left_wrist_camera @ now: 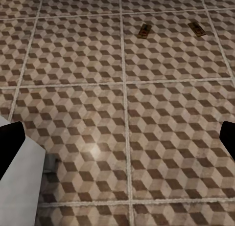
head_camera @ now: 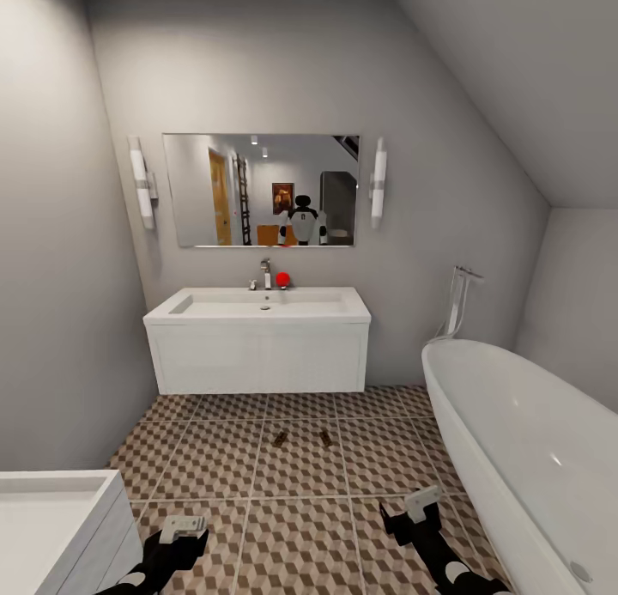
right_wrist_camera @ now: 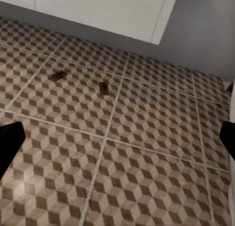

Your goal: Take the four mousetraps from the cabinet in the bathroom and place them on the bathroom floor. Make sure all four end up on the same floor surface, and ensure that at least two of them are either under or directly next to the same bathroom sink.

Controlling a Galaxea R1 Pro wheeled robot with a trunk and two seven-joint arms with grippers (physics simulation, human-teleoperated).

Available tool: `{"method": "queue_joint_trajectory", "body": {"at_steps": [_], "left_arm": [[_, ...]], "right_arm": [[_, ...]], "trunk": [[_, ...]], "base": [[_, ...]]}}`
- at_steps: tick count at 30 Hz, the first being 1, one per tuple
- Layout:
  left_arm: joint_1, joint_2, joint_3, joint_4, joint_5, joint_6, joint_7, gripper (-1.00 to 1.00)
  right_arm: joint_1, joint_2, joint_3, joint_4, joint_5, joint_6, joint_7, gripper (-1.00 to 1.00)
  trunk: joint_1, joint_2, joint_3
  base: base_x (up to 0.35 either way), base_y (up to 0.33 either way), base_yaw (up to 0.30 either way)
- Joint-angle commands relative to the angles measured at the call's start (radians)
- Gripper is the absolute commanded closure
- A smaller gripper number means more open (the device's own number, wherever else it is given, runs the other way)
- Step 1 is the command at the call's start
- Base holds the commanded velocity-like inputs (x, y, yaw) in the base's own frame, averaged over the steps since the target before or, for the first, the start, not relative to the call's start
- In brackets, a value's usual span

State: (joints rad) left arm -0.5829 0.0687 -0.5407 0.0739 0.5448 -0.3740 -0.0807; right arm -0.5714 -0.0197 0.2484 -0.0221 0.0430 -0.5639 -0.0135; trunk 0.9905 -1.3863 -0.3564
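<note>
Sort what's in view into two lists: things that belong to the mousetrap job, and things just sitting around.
Job:
- left mousetrap, lying on the floor
- right mousetrap, lying beside it
- bathroom floor
- sink, on the white vanity behind the traps

Just there:
- bathtub
- mirror
- wall lamps
- red ball by the tap

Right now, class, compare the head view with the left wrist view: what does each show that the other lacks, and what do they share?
Head view alone: the sink with its tap, a mirror reflecting the robot, two wall lights, the bathtub, and both the left gripper and right gripper from above.

Left wrist view alone: a close look at the tile pattern between its own dark fingertips, spread wide.

Shared: the bathroom floor and two mousetraps lying apart on it.
</note>
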Motion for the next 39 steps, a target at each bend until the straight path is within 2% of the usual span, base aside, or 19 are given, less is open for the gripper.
{"method": "queue_joint_trajectory", "body": {"at_steps": [1,12,20,39], "left_arm": [[-0.002,-0.001,-0.005,0.004,0.01,-0.005,-0.008,-1.0],[-0.002,-0.001,-0.005,0.004,0.011,-0.005,-0.008,-1.0],[-0.002,0.009,-0.004,0.004,0.011,-0.005,-0.007,-1.0],[-0.002,0.006,-0.005,0.004,0.011,-0.004,-0.007,-1.0]], "right_arm": [[-0.001,0.0,0.0,0.001,0.004,-0.002,-0.001,-1.0],[-0.001,-0.006,0.0,0.001,0.005,-0.001,0.001,-1.0],[-0.001,-0.002,0.0,0.001,0.005,0.0,-0.001,-1.0],[0.018,-0.009,-0.001,0.004,0.005,0.002,0.0,-1.0]], "trunk": [[0.0,-0.001,-0.001],[0.0,-0.001,-0.001],[0.0,-0.001,-0.001],[0.0,-0.001,-0.001]], "base": [[0.0,0.0,0.0],[0.0,0.0,0.0],[0.0,0.0,0.0],[0.0,0.0,0.0]]}}
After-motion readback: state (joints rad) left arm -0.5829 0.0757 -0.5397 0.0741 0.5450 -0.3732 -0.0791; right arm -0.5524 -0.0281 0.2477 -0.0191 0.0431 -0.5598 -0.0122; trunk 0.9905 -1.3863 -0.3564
